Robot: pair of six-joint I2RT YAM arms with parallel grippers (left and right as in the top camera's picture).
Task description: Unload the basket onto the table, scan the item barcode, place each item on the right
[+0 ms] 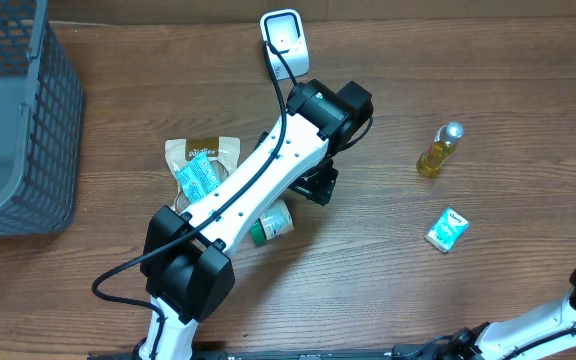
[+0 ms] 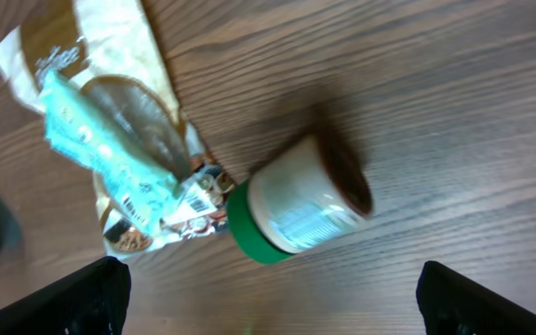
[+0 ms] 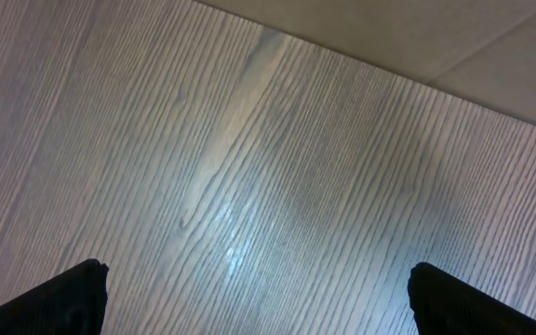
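**Overhead.** The left claw (image 1: 315, 188) hangs over the wooden table (image 1: 488, 80) under its white arm. Its jaws are spread wide and hold nothing. A jar (image 1: 271, 222) lies on its side just down and to the left of the claw, partly hidden by the arm. Further left of the claw sits a brown pouch (image 1: 200, 152) with a teal packet (image 1: 198, 178) on top of it. The white scanner (image 1: 284, 35) stands well beyond the claw, at the far edge of the table. A small bottle (image 1: 439, 150) of yellow liquid and a small teal box (image 1: 447, 229) lie well off to the claw's right. A grey basket (image 1: 18, 120) sits far to its left. Only part of the right arm (image 1: 558, 315) shows, in the near right corner.

**Left wrist.** The left claw (image 2: 277, 302) is released, with its dark fingers (image 2: 82, 302) at the two lower corners. The jar (image 2: 301, 205) lies ahead of the fingertips, roughly between them, and nothing touches it. Its green lid (image 2: 242, 233) points toward the left finger's side and its dark end toward the right. The pouch (image 2: 110, 84) and the teal packet (image 2: 100, 149) lie just left of the lid. I cannot tell whether the pouch touches the lid.

**Right wrist.** The right claw (image 3: 273, 302) is also released and empty, with its fingers (image 3: 63, 298) far apart. Only bare wood grain lies ahead of it, with a plain brown surface beyond the table's edge.
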